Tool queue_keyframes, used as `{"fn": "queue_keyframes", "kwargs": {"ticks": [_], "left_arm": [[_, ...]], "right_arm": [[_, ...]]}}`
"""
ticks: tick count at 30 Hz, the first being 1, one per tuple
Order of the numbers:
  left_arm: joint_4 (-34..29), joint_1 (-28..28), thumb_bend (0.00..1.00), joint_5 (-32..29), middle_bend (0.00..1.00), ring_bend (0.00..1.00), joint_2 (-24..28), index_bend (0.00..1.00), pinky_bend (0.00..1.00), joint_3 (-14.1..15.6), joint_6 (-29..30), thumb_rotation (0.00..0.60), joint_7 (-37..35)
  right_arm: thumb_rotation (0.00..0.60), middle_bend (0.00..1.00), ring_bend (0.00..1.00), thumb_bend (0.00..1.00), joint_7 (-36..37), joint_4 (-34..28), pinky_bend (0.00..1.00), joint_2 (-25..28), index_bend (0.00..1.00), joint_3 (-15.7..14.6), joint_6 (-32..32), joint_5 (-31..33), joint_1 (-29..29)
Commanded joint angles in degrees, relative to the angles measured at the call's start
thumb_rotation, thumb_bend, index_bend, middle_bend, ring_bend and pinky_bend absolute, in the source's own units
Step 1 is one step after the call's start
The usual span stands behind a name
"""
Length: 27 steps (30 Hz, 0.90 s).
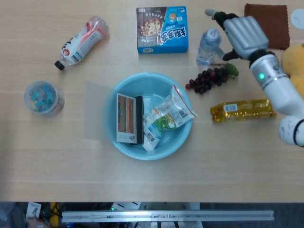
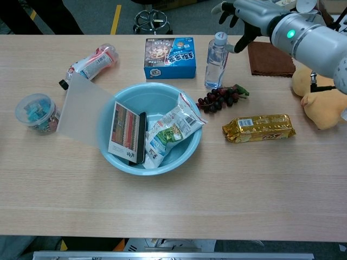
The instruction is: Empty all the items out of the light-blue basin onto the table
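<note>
Light-blue basin (image 1: pixel 183 137) is seen at centre of bench (image 1: pixel 152 180), upright. Inside it, a book-like box (image 1: pixel 129 118) is propped on edge against the left wall, and a snack bag (image 1: pixel 166 116) is leaned against the right wall, its top corner poking over the rim. A small packet (image 1: pixel 149 138) is tucked at the bag's lower end.

Right hand (image 1: pixel 243 33) is held above the far right of the bench, fingers (image 2: pixel 225 8) spread apart, nothing gripped. A clear water bottle (image 2: pixel 215 59) is stood upright just beside the hand, its neck meeting the thumb tip in the chest view. The basin and its contents lie well apart from the hand, nearer the camera and to the left.

Left hand is not seen in either view.

Elsewhere on the bench: blue biscuit box (image 1: pixel 162 29) behind the basin, grapes (image 1: pixel 206 79) beside the bottle's base, yellow packet (image 1: pixel 242 110) to the right of the basin, a lying bottle (image 1: pixel 80 42) at far left, a round tub (image 1: pixel 42 97), a translucent sheet (image 1: pixel 97 110) touching the basin's left side, brown cloth (image 1: pixel 270 23), yellow soft toy (image 1: pixel 294 66).
</note>
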Motion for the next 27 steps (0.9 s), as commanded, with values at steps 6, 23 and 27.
{"fn": "queue_keyframes", "kwargs": {"ticks": [6,23,27], "left_arm": [[-0.2,-1.7,0.31,2.4,0.23,0.19,1.3,0.13,0.17,-0.1,-1.1,0.6,-1.8],[2.2,-12.6,0.31,16.0,0.23,0.19,3.3,0.13,0.17,0.9,-8.4,0.6,-10.7],[4.3,-15.0,0.31,18.0,0.23,0.19,2.2,0.13,0.17,0.7,-9.2,0.6,-11.6]], "right_arm": [[0.6,0.27,0.25,0.3,3.0,-14.8,0.49,12.2,0.12,-2.1,10.0,-9.7,-9.0],[0.6,0.3,0.29,0.3,8.4,-31.0,0.51,29.2,0.12,-3.8,19.1,-20.7,-21.1],[0.6,0.3,0.29,0.3,9.6,-31.5,0.51,30.1,0.12,-4.0,19.9,-22.4,-22.7]]}}
